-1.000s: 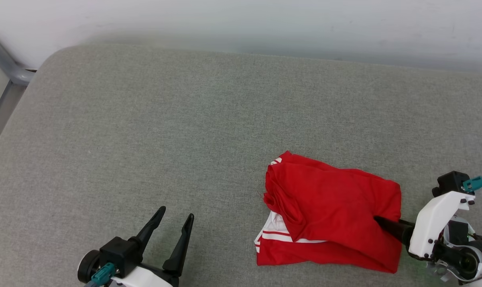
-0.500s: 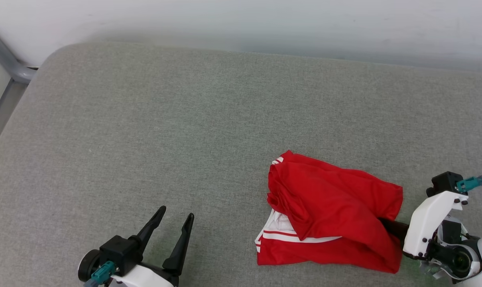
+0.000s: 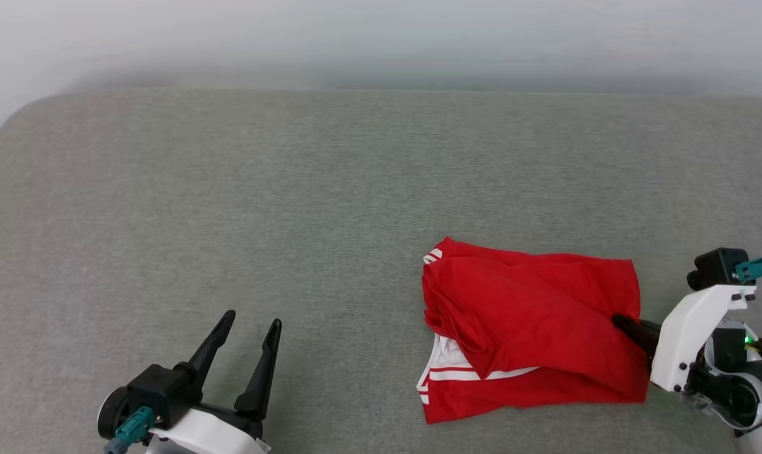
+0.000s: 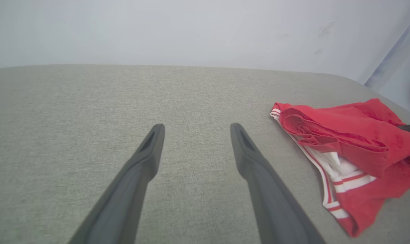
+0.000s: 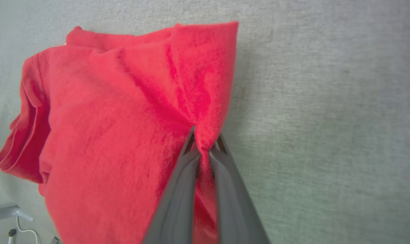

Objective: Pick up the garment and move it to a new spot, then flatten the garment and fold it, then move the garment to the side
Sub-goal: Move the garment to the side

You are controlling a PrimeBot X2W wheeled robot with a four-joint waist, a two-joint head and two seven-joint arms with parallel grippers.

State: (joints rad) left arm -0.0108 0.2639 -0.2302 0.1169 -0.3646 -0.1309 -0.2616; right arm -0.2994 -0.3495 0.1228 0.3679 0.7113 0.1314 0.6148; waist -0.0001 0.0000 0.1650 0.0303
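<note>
Pinching the right edge of the folded red cloth T-shirt (image 3: 532, 309) with white stripes, the right gripper (image 5: 205, 141) is squeezed tight; the shirt lies on the grey fabric cushion (image 3: 229, 189); the left gripper (image 3: 252, 318) hovers spread wide, well apart.

Left jaws wide apart, right jaws together

Tips of right gripper (image 3: 619, 321) under garment (image 3: 532, 309) fold, perhaps the hem.
</note>
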